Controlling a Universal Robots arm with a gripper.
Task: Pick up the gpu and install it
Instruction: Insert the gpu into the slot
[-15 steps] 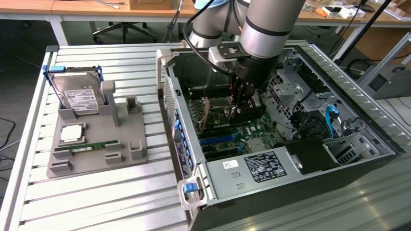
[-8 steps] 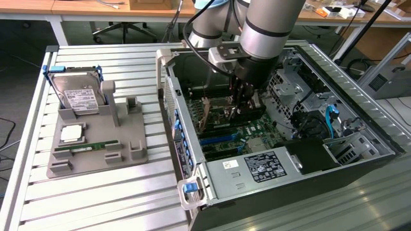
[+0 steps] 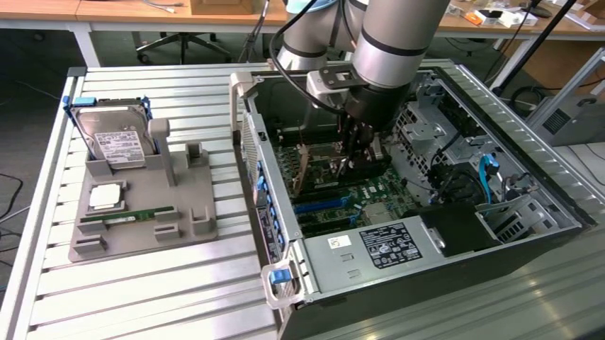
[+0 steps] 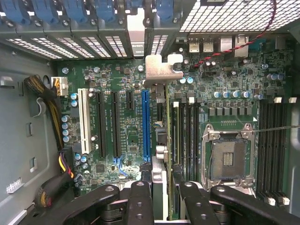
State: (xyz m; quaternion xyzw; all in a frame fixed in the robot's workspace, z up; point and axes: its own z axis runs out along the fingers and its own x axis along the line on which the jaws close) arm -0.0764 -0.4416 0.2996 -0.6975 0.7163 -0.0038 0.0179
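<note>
Between my black fingertips point(image 4: 166, 197) I grip the thin green GPU card point(image 4: 167, 140) edge-on, jaws closed on it, hanging above the green motherboard point(image 4: 131, 140) beside the blue slot point(image 4: 146, 124); its silver bracket point(image 4: 161, 70) sits toward the case's rear wall point(image 4: 93, 44).

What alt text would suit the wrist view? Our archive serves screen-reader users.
The claw holds the gpu edge-on above a green motherboard inside an open computer case, its silver bracket toward the rear slots. A blue expansion slot lies beside the card, an empty CPU socket on its other side.
</note>
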